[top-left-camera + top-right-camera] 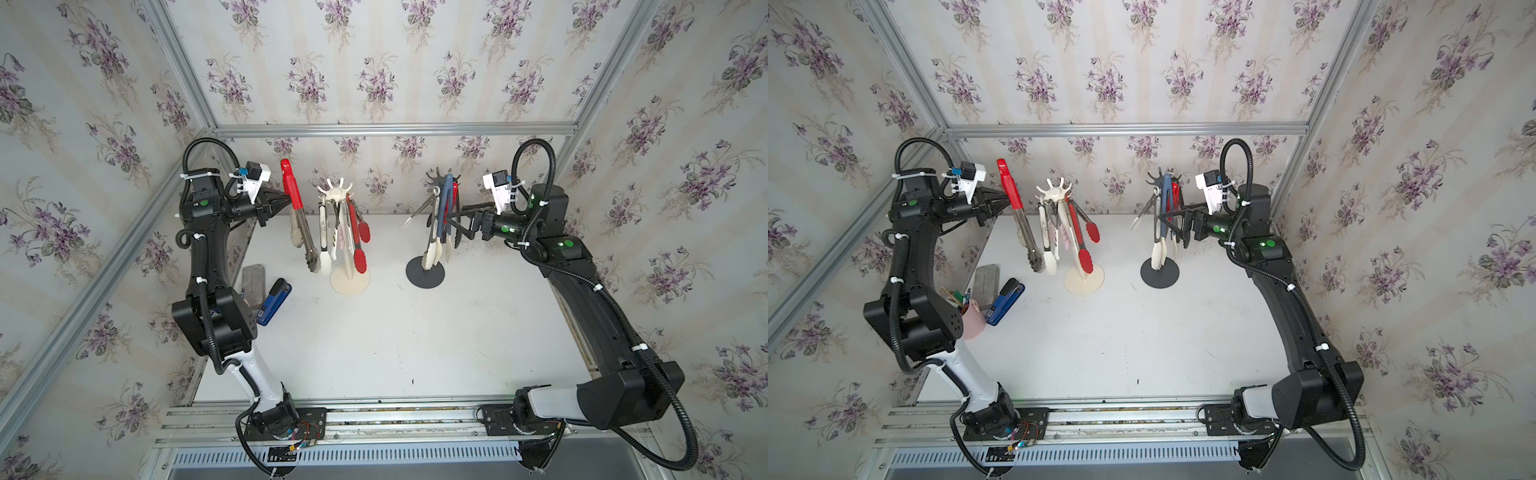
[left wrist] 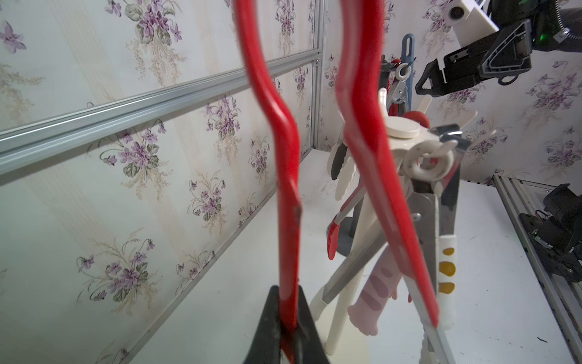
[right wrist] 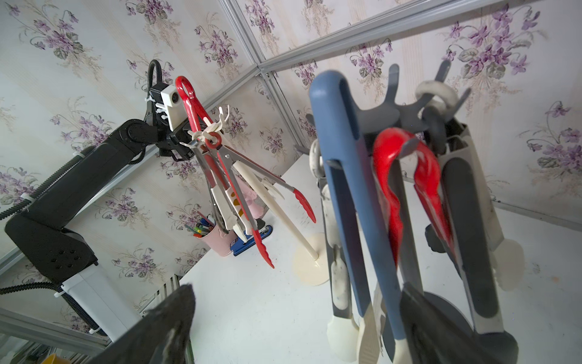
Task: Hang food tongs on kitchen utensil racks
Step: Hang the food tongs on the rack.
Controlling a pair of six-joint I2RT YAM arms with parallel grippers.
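My left gripper (image 1: pixel 286 200) (image 2: pixel 289 327) is shut on one red arm of the red-handled food tongs (image 1: pixel 291 187) (image 2: pixel 285 176). They hang upright, steel tips down, just left of the cream-white utensil rack (image 1: pixel 336 192). Several tongs hang from that rack's hooks, among them a red-tipped pair (image 1: pixel 358 243). The dark grey utensil rack (image 1: pixel 424 272) (image 3: pixel 393 110) carries blue tongs (image 1: pixel 445 199) (image 3: pixel 349 189), red ones and others. My right gripper (image 1: pixel 452 226) (image 3: pixel 296 315) is open beside that rack, and the blue tongs hang close to one of its fingers (image 3: pixel 422 318).
A blue stapler (image 1: pixel 274 301), a grey block (image 1: pixel 253 282) and a pink cup of pens (image 1: pixel 971 320) sit near the left arm's elbow. Wallpapered walls with metal rails (image 1: pixel 395 129) close in the back and sides. The arms' mounting rail (image 1: pixel 374 419) runs along the front.
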